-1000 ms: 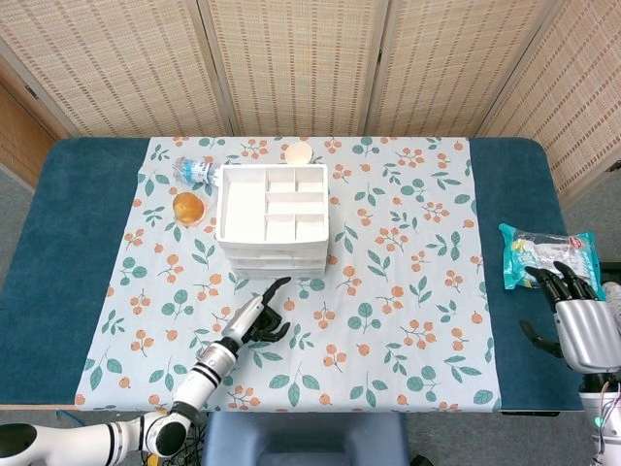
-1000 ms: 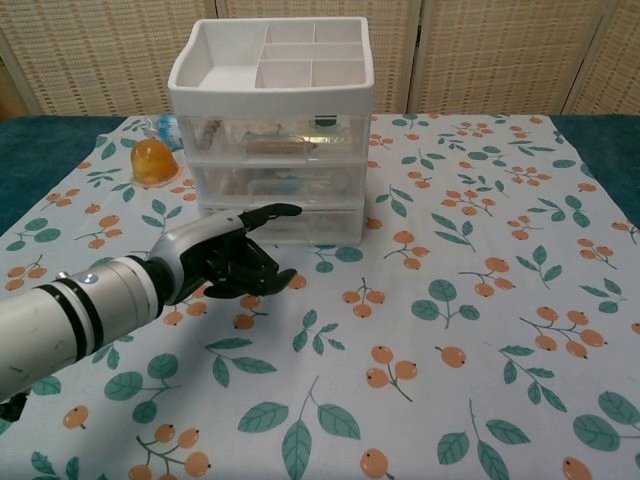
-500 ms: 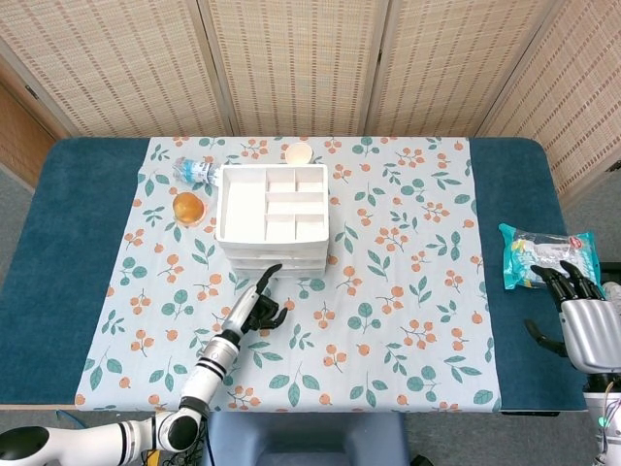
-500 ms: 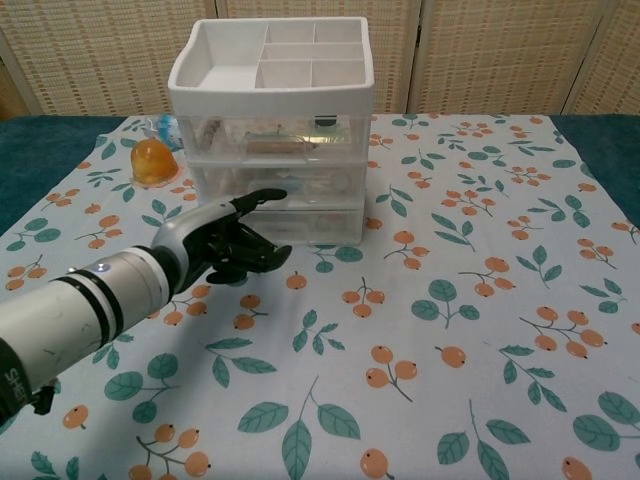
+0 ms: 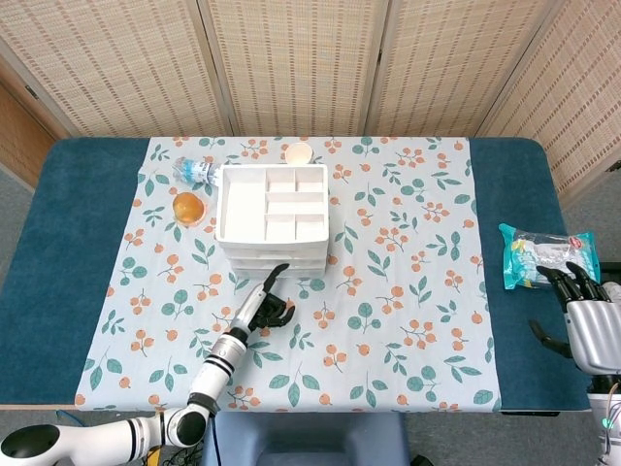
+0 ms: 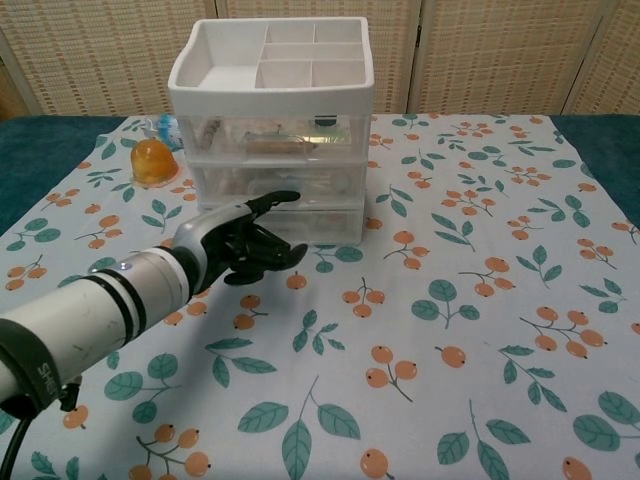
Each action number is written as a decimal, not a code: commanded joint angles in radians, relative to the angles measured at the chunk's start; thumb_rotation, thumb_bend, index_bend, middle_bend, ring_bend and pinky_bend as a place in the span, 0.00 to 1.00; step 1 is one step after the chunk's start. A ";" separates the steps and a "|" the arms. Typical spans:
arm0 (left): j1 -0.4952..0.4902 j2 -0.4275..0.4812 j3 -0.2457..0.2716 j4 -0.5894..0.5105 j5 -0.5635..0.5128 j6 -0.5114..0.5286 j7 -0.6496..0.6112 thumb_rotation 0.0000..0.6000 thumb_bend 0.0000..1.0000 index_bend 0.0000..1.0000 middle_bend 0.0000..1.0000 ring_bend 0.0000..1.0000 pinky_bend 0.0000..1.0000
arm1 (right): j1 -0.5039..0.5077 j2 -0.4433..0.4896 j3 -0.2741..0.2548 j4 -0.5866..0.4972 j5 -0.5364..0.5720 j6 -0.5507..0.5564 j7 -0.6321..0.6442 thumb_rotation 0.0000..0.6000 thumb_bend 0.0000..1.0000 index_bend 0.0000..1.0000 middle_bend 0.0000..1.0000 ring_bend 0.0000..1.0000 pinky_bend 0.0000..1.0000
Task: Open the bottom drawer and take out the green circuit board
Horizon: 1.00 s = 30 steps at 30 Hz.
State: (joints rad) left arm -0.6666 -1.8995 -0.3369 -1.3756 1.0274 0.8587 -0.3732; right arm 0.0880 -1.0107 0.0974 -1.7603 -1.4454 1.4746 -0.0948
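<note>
A white three-drawer unit [image 5: 272,216] [image 6: 270,130] with a divided tray on top stands at the table's middle back. All its translucent drawers are closed, the bottom drawer [image 6: 300,226] included. No green circuit board can be made out through the fronts. My left hand [image 5: 264,303] [image 6: 240,243] hovers just in front of the bottom drawer and holds nothing. One finger [image 6: 278,198] reaches up to the seam above that drawer; the others are loosely bent. My right hand [image 5: 590,325] hovers at the table's right edge with fingers spread and nothing in it.
An orange jelly cup [image 5: 189,207] [image 6: 152,160] and a lying water bottle [image 5: 196,172] sit left of the unit. A small cup [image 5: 298,152] stands behind it. A snack packet [image 5: 539,253] lies on the blue cloth near my right hand.
My left hand has moved forward and slightly right, nearing the bottom drawer's front. My right hand has slid a little toward the table's right edge.
</note>
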 commanded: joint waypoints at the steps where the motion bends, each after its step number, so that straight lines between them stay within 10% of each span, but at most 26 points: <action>1: -0.003 -0.005 -0.008 0.008 -0.003 -0.007 -0.009 1.00 0.44 0.02 0.94 1.00 1.00 | 0.000 -0.001 0.000 0.001 0.002 -0.001 0.000 1.00 0.29 0.14 0.22 0.13 0.21; 30: -0.009 -0.004 -0.056 0.032 -0.011 -0.080 -0.122 1.00 0.45 0.13 0.92 0.99 1.00 | -0.003 0.001 0.003 -0.015 0.011 0.003 -0.025 1.00 0.29 0.14 0.22 0.13 0.21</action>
State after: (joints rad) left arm -0.6766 -1.9065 -0.3922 -1.3408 1.0154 0.7828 -0.4914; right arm 0.0855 -1.0100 0.1007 -1.7750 -1.4341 1.4776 -0.1192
